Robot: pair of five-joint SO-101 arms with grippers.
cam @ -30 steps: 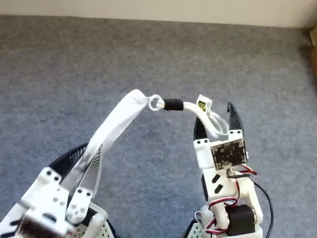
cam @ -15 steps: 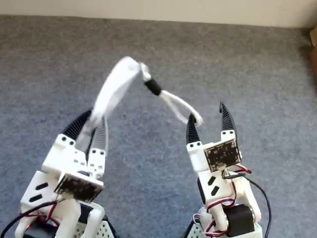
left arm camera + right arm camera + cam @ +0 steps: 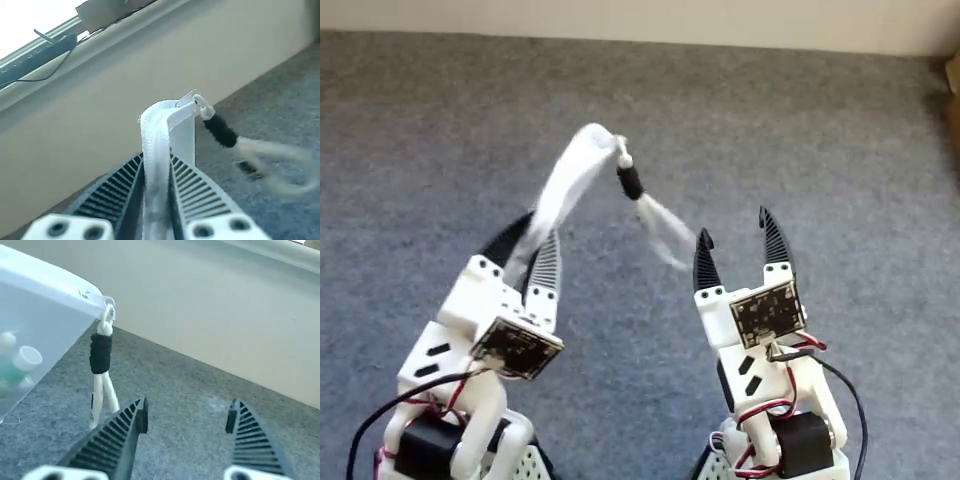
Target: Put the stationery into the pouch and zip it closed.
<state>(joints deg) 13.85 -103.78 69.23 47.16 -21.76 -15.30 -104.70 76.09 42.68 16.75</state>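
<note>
Over on the left, the left gripper (image 3: 536,238) is clamped on one edge of the pouch (image 3: 572,172), which it holds up off the grey carpeted counter (image 3: 820,130), edge-on to the high camera. From the left wrist, the pouch's white zip band (image 3: 159,125) runs up between the ribbed fingers (image 3: 117,187). A pull cord (image 3: 632,184), a black wrap with a white loop below it, hangs from the pouch's top corner and slants toward the right arm; the loop is blurred. Through the pouch's clear wall, the right wrist view shows stationery (image 3: 25,360) inside: a white cap and something green. Further right, the right gripper (image 3: 733,226) stands wide apart and holds nothing, with one fingertip near the loop's end.
</note>
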